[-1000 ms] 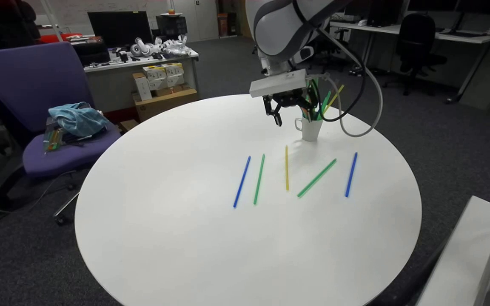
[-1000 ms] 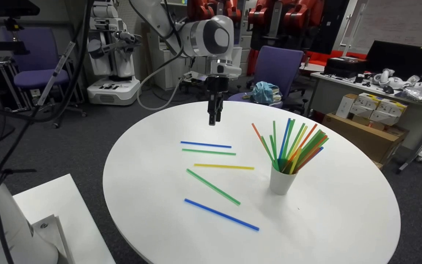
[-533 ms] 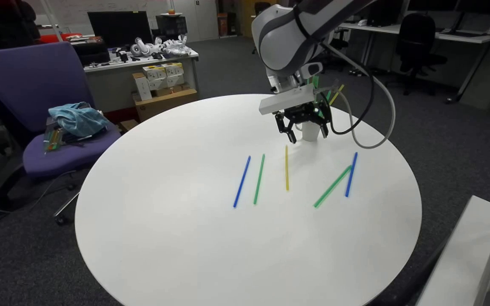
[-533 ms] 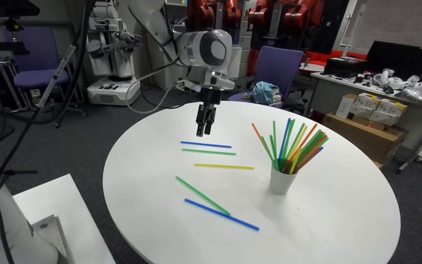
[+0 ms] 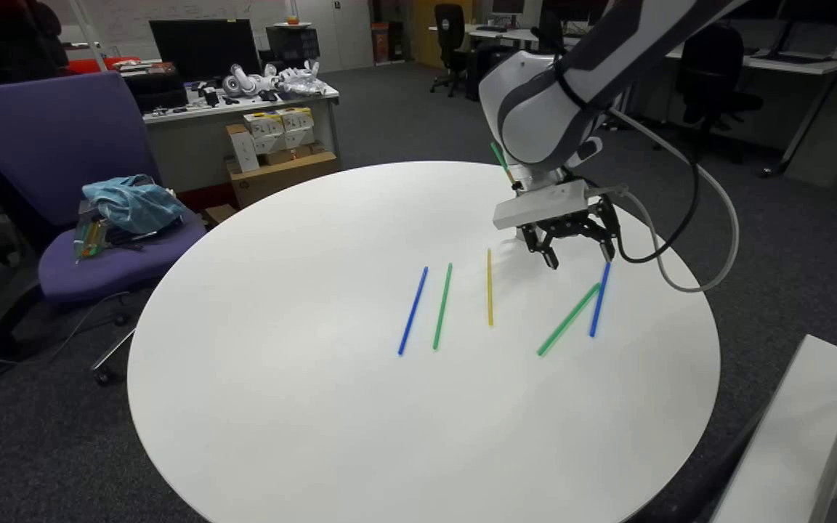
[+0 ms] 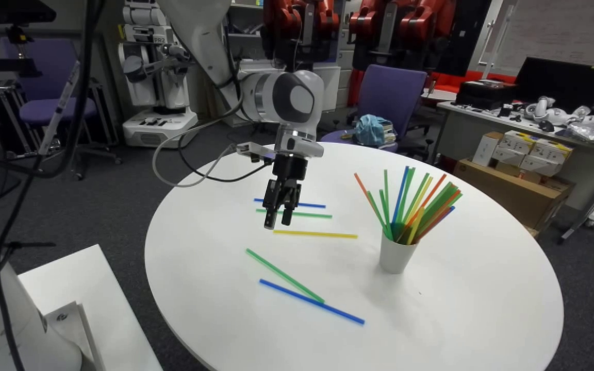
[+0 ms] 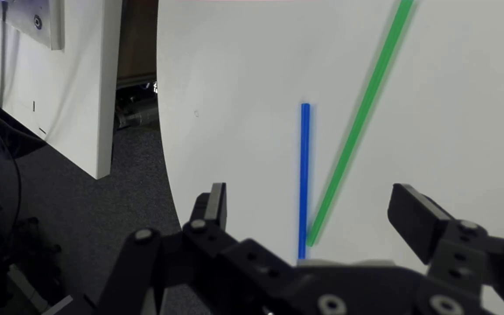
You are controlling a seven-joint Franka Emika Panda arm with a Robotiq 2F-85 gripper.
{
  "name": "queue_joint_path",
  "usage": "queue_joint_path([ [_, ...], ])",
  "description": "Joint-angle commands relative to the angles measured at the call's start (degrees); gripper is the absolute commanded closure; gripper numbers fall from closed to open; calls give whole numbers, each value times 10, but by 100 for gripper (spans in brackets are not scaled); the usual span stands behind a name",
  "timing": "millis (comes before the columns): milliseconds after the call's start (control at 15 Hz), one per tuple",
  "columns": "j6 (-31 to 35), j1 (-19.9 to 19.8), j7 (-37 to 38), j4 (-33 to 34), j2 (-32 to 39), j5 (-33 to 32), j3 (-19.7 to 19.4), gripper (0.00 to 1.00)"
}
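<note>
While the gripper hung over the table: jaws were spread super wide
Blue straw: lay flat on the table below, showing between the jaws in the wrist view
Green straw: slanted away from the blue one, one end touching it or just beside, couldn't tell
Yellow straw: lay apart from that pair
White cup: stood stuffed with straws

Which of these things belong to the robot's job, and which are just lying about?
Probably part of the job:
open, empty gripper
blue stick and green stick, framed between its jaws in the wrist view
yellow stick
second green stick
second blue stick
white cup holding more sticks

Probably just lying about:
purple chair with blue cloth on it
dark monitor
cardboard box
</note>
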Motion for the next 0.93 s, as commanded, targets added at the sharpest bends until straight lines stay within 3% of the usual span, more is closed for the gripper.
queue_joint_path([
  [0, 111, -8, 18, -114, -72, -31, -11, 0],
  [200, 202, -18, -17, -167, -82, -15, -6, 0],
  [267, 162, -9, 6, -114, -42, -19, -10, 0],
  [867, 216, -5, 9, -158, -56, -32, -10, 0],
])
